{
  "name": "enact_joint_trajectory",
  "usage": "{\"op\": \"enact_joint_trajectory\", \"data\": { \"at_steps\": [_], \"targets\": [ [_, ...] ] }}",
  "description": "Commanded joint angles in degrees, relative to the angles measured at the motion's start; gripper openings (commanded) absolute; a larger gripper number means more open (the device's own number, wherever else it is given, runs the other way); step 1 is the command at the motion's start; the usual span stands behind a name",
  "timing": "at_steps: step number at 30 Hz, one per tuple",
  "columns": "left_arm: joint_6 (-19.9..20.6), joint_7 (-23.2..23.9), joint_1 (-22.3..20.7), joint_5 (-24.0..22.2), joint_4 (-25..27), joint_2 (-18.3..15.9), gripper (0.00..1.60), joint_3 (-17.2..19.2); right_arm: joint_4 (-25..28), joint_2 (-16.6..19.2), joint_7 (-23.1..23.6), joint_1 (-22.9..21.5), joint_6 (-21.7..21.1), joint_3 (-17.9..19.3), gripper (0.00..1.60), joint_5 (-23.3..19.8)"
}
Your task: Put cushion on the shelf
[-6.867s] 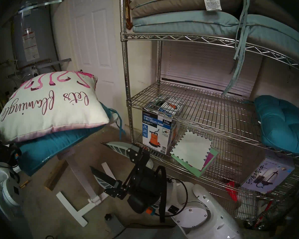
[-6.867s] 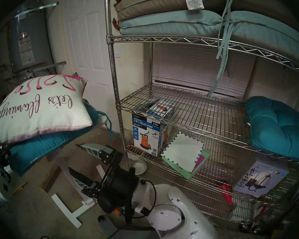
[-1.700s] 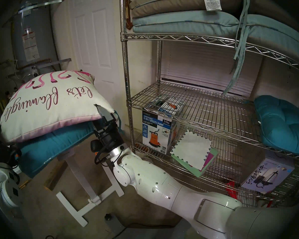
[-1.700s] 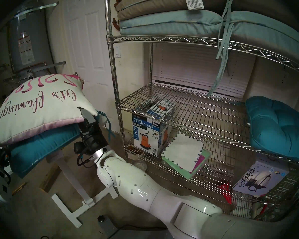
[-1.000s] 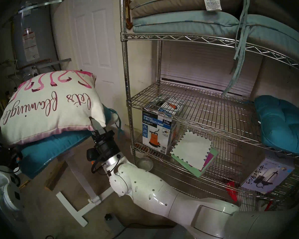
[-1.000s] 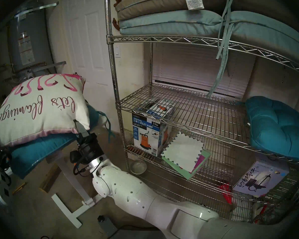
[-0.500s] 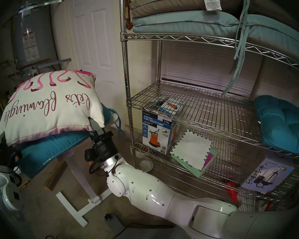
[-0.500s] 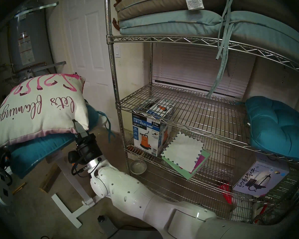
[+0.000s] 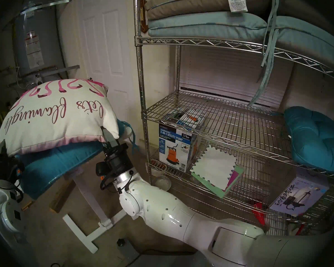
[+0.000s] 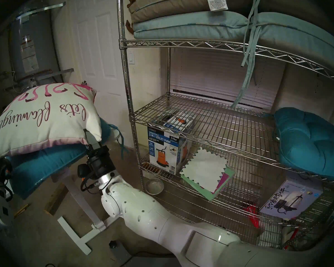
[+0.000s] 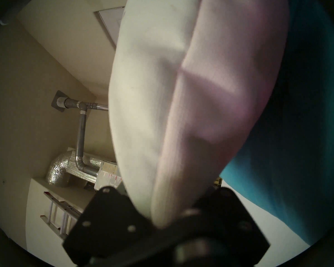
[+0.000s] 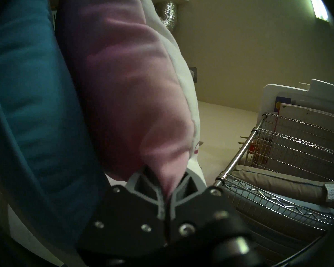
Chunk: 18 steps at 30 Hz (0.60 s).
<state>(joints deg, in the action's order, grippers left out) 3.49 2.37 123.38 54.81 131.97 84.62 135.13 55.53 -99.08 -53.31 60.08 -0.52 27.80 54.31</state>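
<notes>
The cushion (image 9: 56,116), white with magenta lettering and a pink underside, rests tilted on a teal seat cushion (image 9: 56,164) at the left. My right gripper (image 9: 106,135) is shut on its near right corner; in the right wrist view the grey fingers (image 12: 158,191) pinch the pink fabric (image 12: 135,106). My left gripper (image 9: 2,149) holds the near left corner, which fills the left wrist view (image 11: 181,106) between the black jaw mounts. The shelf (image 9: 220,122), a chrome wire rack, stands to the right; its middle tier is bare on the left half.
A second teal cushion (image 9: 316,137) lies at the middle tier's right end. Pale-blue and tan pads (image 9: 201,20) fill the top tier. A pump box (image 9: 174,147) and paper sheets (image 9: 214,170) sit lower. A metal bowl (image 9: 162,182) is on the floor by the post.
The cushion has risen slightly and shifted right with both grippers on its near corners. Earlier, the right arm came across and closed on the right corner.
</notes>
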Motion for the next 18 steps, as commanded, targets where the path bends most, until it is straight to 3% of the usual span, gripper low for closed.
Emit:
{"op": "enact_joint_trajectory", "data": {
  "at_steps": [1, 10, 18],
  "targets": [
    [-0.29, -0.43, -2.42, 1.26, 1.5, -2.86, 0.0, -1.17, 1.65, -1.18, -1.99, -1.01, -0.68, 1.07, 0.0, 0.14],
    [0.76, 0.93, -5.77, 2.09, 0.75, -4.54, 0.0, -2.85, 2.16, -0.59, -3.92, -0.68, -2.24, 3.2, 0.0, 0.24],
    [1.04, 3.64, -8.65, 1.68, 3.38, -5.37, 0.0, -6.96, 3.83, -0.08, -6.18, 1.25, -2.73, 5.76, 0.0, -1.4]
  ]
}}
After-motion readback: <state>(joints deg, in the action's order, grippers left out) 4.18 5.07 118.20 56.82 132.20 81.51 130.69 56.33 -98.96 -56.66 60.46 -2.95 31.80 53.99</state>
